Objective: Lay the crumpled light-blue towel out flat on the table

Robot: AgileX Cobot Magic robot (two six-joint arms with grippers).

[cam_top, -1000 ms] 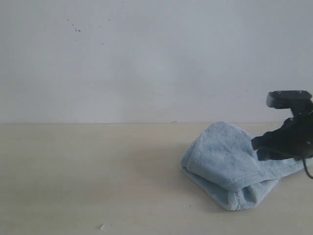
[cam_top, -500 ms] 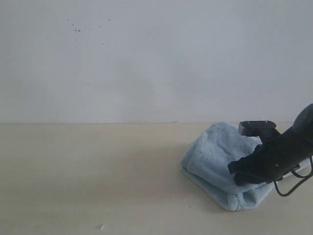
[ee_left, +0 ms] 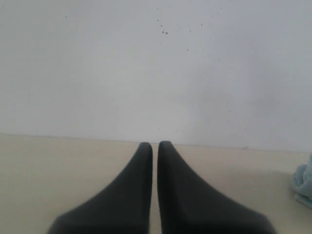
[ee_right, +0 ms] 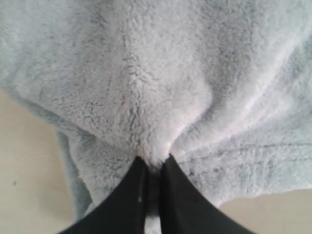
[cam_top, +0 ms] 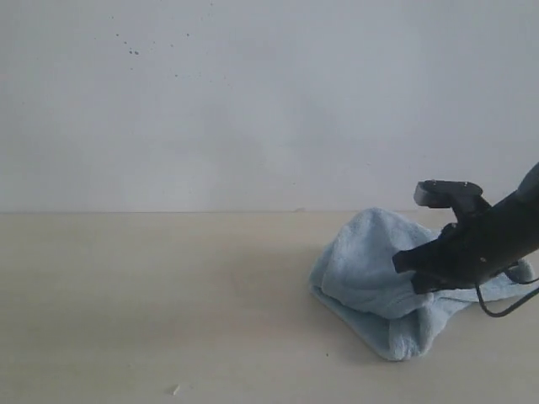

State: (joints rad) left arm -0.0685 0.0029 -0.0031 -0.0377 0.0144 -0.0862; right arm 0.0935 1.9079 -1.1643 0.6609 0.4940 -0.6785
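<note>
Item: towel [cam_top: 362, 265], pale blue, fluffy pile, crumpled in a doubled-over heap.
Location: on the worktop [cam_top: 168, 295], under and around the right fingers [ee_right: 164, 170]; well apart from the left fingers [ee_left: 161, 152], with only one edge showing off to their side.
Right fingers: narrow, pinched on a raised tuft of towel. The pile bulges just ahead of the tips, and creases run outward from the pinch.
Left fingers: closed tip to tip with a thin slit between them, over the worktop.
Towel detail: a rounded fold lies beyond the right fingers. A hemmed edge runs beside them, and a bunched corner hangs below them to the worktop.
Worktop: pale cream and smooth, showing on either side of the right fingers past the towel's edge.
Wall [cam_top: 253, 101]: white with a few dark specks, straight ahead of the left fingers.
</note>
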